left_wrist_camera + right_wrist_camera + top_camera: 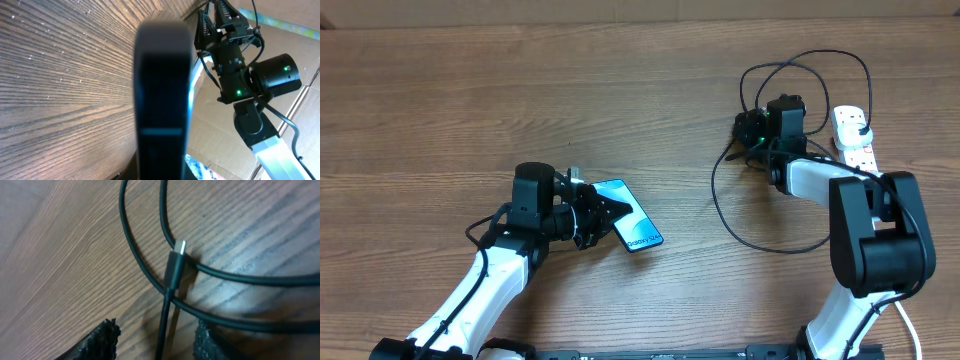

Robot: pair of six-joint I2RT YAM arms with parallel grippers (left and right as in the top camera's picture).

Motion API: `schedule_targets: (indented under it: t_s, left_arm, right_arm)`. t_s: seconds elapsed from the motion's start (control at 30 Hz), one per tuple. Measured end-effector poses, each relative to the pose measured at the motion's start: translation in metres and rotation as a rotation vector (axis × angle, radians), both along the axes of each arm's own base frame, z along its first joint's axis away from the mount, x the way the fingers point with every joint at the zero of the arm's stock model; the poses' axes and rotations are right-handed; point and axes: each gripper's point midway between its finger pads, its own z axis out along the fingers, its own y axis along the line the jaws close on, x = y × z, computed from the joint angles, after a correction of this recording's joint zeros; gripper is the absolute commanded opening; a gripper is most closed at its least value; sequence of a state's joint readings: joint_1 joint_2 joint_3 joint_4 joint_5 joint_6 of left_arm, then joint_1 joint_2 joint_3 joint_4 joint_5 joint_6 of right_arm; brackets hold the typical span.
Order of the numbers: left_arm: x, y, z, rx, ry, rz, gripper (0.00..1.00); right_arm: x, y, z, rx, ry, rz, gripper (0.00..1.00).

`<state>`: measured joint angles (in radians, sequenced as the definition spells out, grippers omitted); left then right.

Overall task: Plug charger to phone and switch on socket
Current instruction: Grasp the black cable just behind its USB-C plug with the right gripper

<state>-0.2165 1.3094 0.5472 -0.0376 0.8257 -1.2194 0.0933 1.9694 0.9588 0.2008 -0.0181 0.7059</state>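
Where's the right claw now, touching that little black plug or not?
Apart. The right wrist view shows the plug lying ahead of the right gripper's open fingers, with its cable running back between them.

Left arm (485,275) stretches in from the near edge, left gripper (592,215) pinched on the phone (635,230). Right arm (820,180) bends toward the far right corner, right gripper (157,342) low, fingers (102,337) spread apart.

Robotics lab bench, not a home. Evidence: my left arm (470,288) and right arm (875,240) both stand at one edge of a wood-grain table (470,90). Plain cardboard sheets (215,135) show beyond the tabletop.
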Motion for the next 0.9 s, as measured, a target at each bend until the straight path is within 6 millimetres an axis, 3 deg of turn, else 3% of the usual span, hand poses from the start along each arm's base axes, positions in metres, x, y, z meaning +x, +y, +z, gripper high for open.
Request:
schedule_targets:
  t_s: [0.07,0.4,0.53,0.67,0.9]
  left_arm:
    - [0.0,0.0,0.0,0.0,0.0,0.0,0.04]
    - [0.0,0.0,0.0,0.0,0.001,0.0,0.04]
    - [0.0,0.0,0.0,0.0,0.001,0.0,0.04]
    - [0.0,0.0,0.0,0.0,0.001,0.0,0.04]
    - [-0.001,-0.001,0.001,-0.026,0.052,0.022,0.04]
  right_arm:
    - [0.001,0.0,-0.002,-0.002,-0.002,0.005,0.36]
    - [-0.004,0.02,-0.008,-0.009,0.054,0.048,0.34]
    - [-0.005,0.02,-0.01,-0.015,0.065,0.048,0.24]
    - [-0.006,0.016,-0.011,-0.031,0.071,0.029,0.05]
    - [-0.016,0.014,-0.014,-0.007,0.122,0.038,0.04]
